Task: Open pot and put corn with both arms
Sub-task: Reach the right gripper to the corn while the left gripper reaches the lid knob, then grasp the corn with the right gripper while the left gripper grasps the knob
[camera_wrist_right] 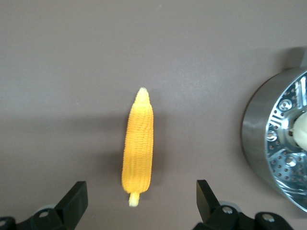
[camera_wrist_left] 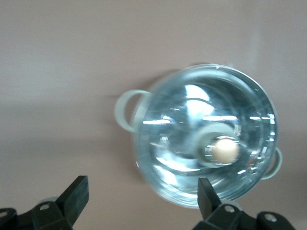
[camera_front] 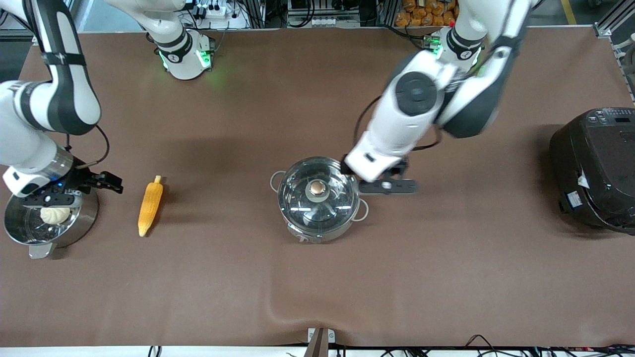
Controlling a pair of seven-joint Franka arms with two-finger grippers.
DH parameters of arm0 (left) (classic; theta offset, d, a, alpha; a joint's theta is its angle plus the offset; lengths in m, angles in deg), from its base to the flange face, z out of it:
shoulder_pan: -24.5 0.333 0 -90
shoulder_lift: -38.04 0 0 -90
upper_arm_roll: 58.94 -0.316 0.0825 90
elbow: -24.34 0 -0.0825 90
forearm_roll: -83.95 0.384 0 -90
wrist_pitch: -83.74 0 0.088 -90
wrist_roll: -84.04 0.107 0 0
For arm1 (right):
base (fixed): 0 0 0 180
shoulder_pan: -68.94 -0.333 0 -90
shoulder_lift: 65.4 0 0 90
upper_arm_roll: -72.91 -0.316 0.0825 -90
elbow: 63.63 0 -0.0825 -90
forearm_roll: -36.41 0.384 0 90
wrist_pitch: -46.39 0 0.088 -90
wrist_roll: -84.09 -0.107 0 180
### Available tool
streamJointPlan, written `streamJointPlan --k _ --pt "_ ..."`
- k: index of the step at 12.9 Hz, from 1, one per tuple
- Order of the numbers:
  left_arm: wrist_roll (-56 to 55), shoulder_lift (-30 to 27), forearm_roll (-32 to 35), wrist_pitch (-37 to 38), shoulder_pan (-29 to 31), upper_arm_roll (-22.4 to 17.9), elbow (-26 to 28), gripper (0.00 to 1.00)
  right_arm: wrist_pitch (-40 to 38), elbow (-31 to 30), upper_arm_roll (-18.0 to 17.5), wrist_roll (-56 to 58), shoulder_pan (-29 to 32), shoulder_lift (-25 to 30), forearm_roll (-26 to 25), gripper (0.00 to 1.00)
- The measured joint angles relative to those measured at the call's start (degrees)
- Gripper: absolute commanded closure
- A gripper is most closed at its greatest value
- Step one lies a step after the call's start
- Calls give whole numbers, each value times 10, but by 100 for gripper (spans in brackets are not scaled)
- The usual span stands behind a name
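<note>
So my left gripper (camera_wrist_left: pixel 139 194) hangs wide by the pot (camera_front: pixel 318 198); my right gripper (camera_wrist_right: pixel 141 201), wide too, half-hides the steamer (camera_front: pixel 30 233), and only its wrist view shows the corn (camera_wrist_right: pixel 138 146) lined up.

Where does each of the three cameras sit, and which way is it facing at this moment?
Front view: high across the table, facing both bases; shows both arms, the lidded pot, the corn, the steamer pot and black cooker.
Left wrist view: on the left arm, looking down at the pot's glass lid and knob; the open left gripper shows.
Right wrist view: on the right arm, looking down at the corn, steamer pot beside it; the open right gripper shows.
Shared: front and left wrist both show the pot; front and right wrist the corn.
</note>
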Motion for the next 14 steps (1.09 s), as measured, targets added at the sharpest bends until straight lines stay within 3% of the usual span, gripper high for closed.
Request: streamJointPlan --k 4,8,11,12,13,14 --pt "-83 69 51 -83 -106 -45 -6 0 67 -36 -5 -12 -15 -32 2 0" --pt "-81 90 82 -115 -112 -54 -13 0 153 -44 0 -17 -6 -113 3 0" --pt "-80 93 83 -134 -112 -54 -15 0 173 -43 0 -17 -2 -152 3 0" --pt "-80 94 83 -135 -112 -55 -16 0 173 -42 -2 -17 -2 -154 3 12" --pt "-80 95 83 -136 -112 -55 -16 27 173 -42 -3 -16 -3 -155 3 23" --pt "-80 97 83 -136 -112 -55 -17 99 172 -42 -3 -16 -3 -156 3 25"
